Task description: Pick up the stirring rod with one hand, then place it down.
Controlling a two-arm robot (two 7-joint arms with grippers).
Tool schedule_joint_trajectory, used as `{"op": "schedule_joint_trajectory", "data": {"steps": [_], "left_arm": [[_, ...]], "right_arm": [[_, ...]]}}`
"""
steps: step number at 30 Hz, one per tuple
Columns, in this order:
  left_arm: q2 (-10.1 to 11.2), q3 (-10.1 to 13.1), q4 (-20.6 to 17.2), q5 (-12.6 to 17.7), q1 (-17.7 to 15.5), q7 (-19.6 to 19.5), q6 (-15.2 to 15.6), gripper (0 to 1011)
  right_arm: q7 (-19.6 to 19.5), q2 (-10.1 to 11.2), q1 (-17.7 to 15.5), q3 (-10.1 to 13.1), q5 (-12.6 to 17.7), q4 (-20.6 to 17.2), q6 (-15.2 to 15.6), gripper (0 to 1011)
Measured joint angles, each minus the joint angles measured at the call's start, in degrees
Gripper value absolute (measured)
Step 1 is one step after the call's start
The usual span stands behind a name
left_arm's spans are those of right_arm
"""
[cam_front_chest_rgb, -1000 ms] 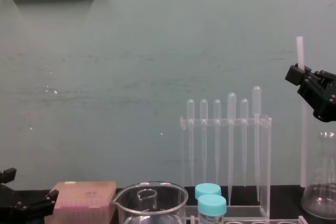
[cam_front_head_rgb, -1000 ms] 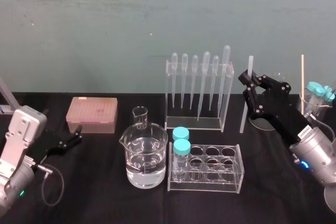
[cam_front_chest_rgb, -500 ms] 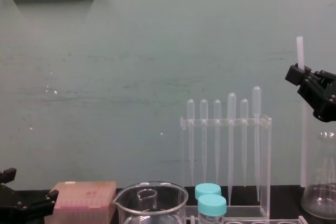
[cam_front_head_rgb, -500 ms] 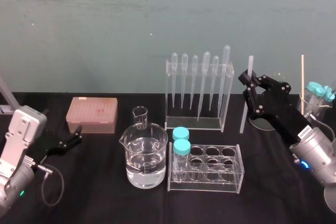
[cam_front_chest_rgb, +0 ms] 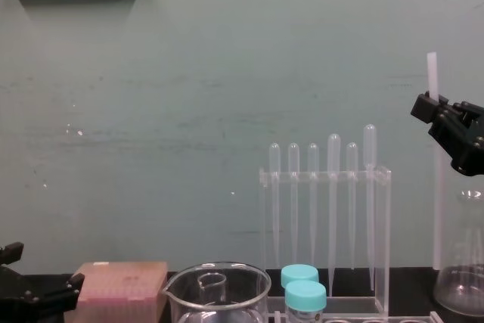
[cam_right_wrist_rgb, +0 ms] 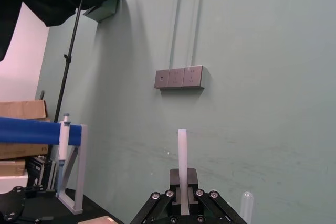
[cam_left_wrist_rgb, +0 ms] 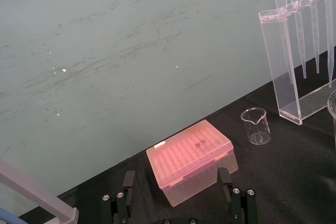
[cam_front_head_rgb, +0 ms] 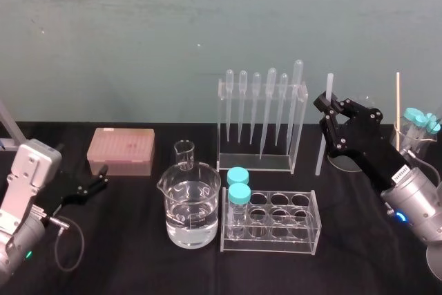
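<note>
Right hand [cam_front_head_rgb: 325, 101]: raised right of pipette rack [cam_front_head_rgb: 261, 160], clenched on stirring rod [cam_front_head_rgb: 322, 144] near its upper end.
Stirring rod: upright, slightly tilted, just beside rack; lower end near black tabletop [cam_front_head_rgb: 131, 253], contact unclear.
Left hand [cam_front_head_rgb: 102, 176]: low at left, near pink box [cam_front_head_rgb: 121, 150], fingers spread, empty.
</note>
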Motion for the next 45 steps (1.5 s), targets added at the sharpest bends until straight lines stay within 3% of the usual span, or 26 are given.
{"op": "schedule_joint_trajectory", "data": {"steps": [4,15,25,34,45], "left_arm": [[0.0,0.0,0.0,0.0,0.0,0.0,0.0,1000],[0.0,0.0,0.0,0.0,0.0,0.0,0.0,1000],[0.0,0.0,0.0,0.0,0.0,0.0,0.0,1000],[0.0,0.0,0.0,0.0,0.0,0.0,0.0,1000],[0.0,0.0,0.0,0.0,0.0,0.0,0.0,1000]], "right_arm": [[0.5,0.0,0.0,0.1,0.1,0.0,0.2,69],[7.4,1.4,-0.8,-0.2,2.7,-0.8,4.1,70],[10.6,1.7,-0.8,-1.1,1.8,0.0,7.1,70],[13.3,1.0,0.4,-2.1,0.6,3.0,10.0,69],[16.0,-0.4,2.6,-3.4,-0.8,8.5,10.6,69]]}}
